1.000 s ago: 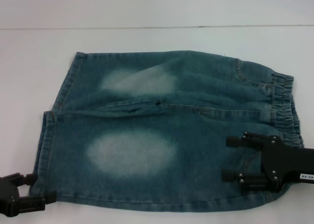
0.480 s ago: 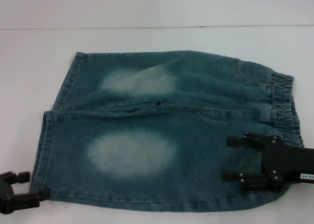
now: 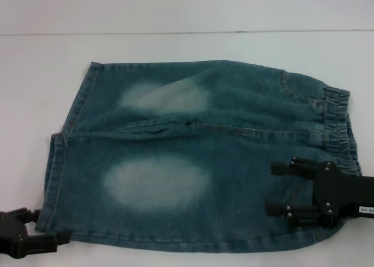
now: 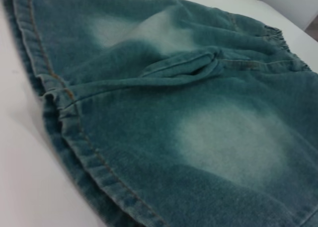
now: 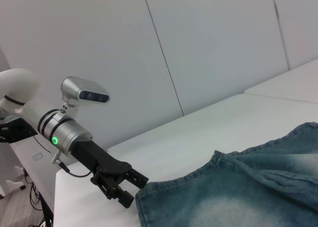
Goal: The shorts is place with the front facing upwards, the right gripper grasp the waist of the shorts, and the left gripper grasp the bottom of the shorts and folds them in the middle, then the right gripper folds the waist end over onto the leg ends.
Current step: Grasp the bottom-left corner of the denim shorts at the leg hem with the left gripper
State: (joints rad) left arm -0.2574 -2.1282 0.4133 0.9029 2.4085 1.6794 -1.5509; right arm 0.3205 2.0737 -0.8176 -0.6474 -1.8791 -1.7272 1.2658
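Now, with the left gripper (image 3: 44, 231) gaping at the hem of the shorts (image 3: 193, 156) by the worktop's (image 3: 175, 16) near-left corner and the right gripper (image 3: 277, 188) spread over the waist, either could close on one layer only.

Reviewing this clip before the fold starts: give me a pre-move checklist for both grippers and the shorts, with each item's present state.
1. Shorts lie flat, front up, on the table: ok.
2. Right gripper over the waist end, fingers open: ok.
3. Right gripper closed on the waistband: not ok.
4. Left gripper at the near leg hem corner, fingers open: ok.
5. Left gripper holding the hem: not ok.
6. Legs uncrumpled at the crotch: not ok, a small ridge stands there.
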